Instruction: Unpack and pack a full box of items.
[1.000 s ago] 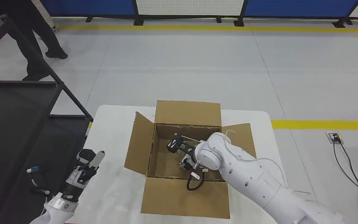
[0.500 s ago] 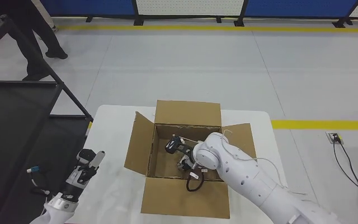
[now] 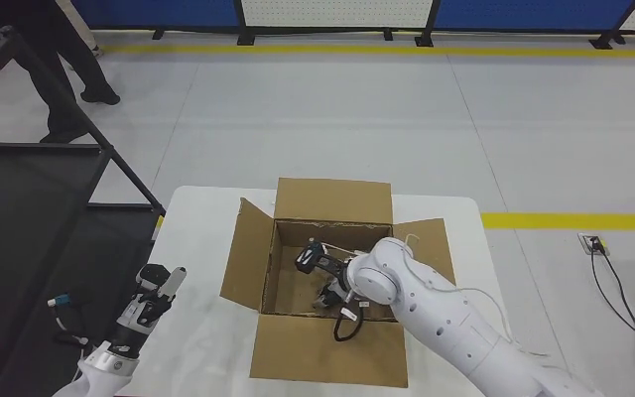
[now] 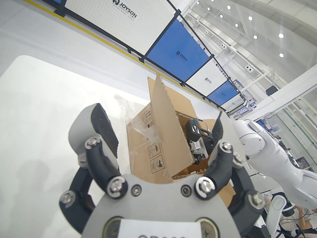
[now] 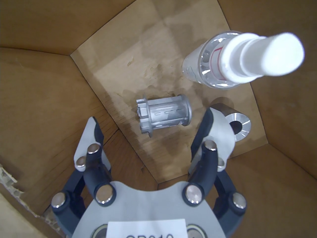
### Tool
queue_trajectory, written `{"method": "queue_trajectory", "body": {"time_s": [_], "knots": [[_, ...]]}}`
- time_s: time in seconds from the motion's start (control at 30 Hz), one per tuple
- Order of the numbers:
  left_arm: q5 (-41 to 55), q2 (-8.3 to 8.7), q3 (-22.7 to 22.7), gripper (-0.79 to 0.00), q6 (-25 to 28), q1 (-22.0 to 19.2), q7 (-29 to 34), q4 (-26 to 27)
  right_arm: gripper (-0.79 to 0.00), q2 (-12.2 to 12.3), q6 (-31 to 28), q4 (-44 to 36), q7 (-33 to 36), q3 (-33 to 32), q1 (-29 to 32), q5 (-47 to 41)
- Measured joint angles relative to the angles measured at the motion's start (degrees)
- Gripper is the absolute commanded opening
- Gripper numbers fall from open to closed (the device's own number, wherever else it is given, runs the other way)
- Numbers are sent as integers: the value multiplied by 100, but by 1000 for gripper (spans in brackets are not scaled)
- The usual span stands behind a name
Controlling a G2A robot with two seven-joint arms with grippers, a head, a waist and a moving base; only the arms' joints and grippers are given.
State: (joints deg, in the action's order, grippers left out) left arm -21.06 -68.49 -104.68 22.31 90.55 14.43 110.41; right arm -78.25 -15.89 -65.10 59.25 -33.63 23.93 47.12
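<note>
Right gripper (image 5: 151, 115), jaws apart, is being held over the cylinder (image 5: 163, 113); the nearby bottle (image 5: 198, 61) risks being toppled by a finger.

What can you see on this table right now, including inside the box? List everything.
open brown cardboard box: one, brown, on the table, flaps spread outward.
grey slotted metal cylinder: one, grey, lying on its side on the box floor.
clear plastic spray bottle with a white cap: one, clear and white, upright in the box near the cylinder.
silver metal ring: one, silver, on the box floor, partly behind a gripper finger.
white table: one, white, under the box.
black metal frame: one, black, beside the table.
right gripper: one, grey and black, open, inside the box above the cylinder.
left gripper: one, grey and black, open, empty, at the table's edge.
</note>
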Motion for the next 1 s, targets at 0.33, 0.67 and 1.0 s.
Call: {"method": "queue_trajectory", "body": {"time_s": [0.33,0.67,1.0], "knots": [[0,0,0,0,0,0,0,0,0,495,-396,-1785,-137,-1185,773,192],[-37,4,34,0,213,84,-38,50,0,974,-1690,-3782,-589,-2833,2119,-431],[-209,10,206,0,293,155,-20,112,0,974,-1571,-3680,-720,-2835,2171,-456]]}}
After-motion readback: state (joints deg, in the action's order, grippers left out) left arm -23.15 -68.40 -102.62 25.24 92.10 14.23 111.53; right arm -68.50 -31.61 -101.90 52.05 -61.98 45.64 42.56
